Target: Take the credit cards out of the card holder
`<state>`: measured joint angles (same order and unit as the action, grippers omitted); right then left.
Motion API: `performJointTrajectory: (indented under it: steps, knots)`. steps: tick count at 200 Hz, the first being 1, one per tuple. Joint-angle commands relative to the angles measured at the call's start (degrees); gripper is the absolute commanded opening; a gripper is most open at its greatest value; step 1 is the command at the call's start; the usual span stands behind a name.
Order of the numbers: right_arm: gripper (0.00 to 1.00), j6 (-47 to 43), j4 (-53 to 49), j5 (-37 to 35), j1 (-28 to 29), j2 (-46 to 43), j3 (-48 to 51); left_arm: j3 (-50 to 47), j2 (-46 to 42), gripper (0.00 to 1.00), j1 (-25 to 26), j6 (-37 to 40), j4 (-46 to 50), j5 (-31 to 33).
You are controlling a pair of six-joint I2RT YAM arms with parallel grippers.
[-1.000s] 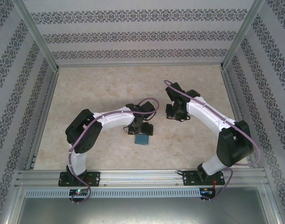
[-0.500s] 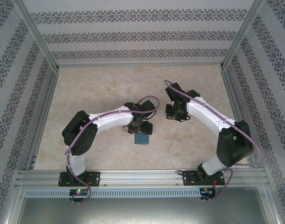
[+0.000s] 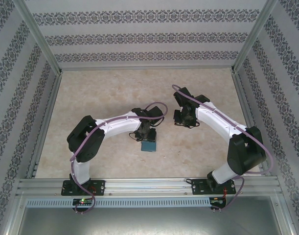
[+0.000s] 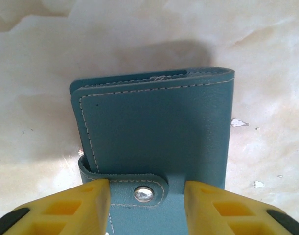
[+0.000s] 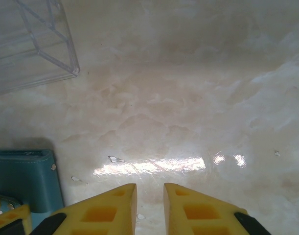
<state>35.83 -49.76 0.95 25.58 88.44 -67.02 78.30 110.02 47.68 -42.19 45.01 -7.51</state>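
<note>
Since a second ago the left arm has shifted its elbow slightly and drawn its fingers in, while the right arm and the card holder lie where they did.

On the pale marbled bench, the left arm bends out to its own left and reaches back toward the middle. Its left end effector points down at the far edge of the card holder. The right arm arcs in from its base toward the centre, and the right end effector hangs low over bare bench, near the left one but apart from it.

The right wrist view has the right fingers almost together, a narrow slit between them and nothing in it. A clear plastic tray stands at that view's upper left, the bench showing through its walls.

The card holder lies flat near the bench's middle, closed. In the left wrist view its long axis runs straight away from the camera, the rounded spine on the right. The yellow left fingers stand apart on either side of the strap and its silver snap stud. I cannot tell whether they press on it. Whether cards are inside I cannot tell either.
</note>
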Motion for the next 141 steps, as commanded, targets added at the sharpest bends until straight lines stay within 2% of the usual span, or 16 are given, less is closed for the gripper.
performJointTrajectory:
  steps: [1,60,141]
  knots:
    - [0.22,0.13,0.14,0.80,-0.40,-0.67,0.75,0.72,1.21,0.41,0.83,0.68,1.08,-0.42]
    - [0.22,1.02,1.35,1.57,0.46,-1.25,3.07,0.01,1.72,0.26,0.83,0.68,0.51,-0.49]
    - [0.23,4.92,10.37,9.67,3.40,-0.13,9.17,-0.72,-1.49,0.10,0.75,0.76,-1.30,-1.68]
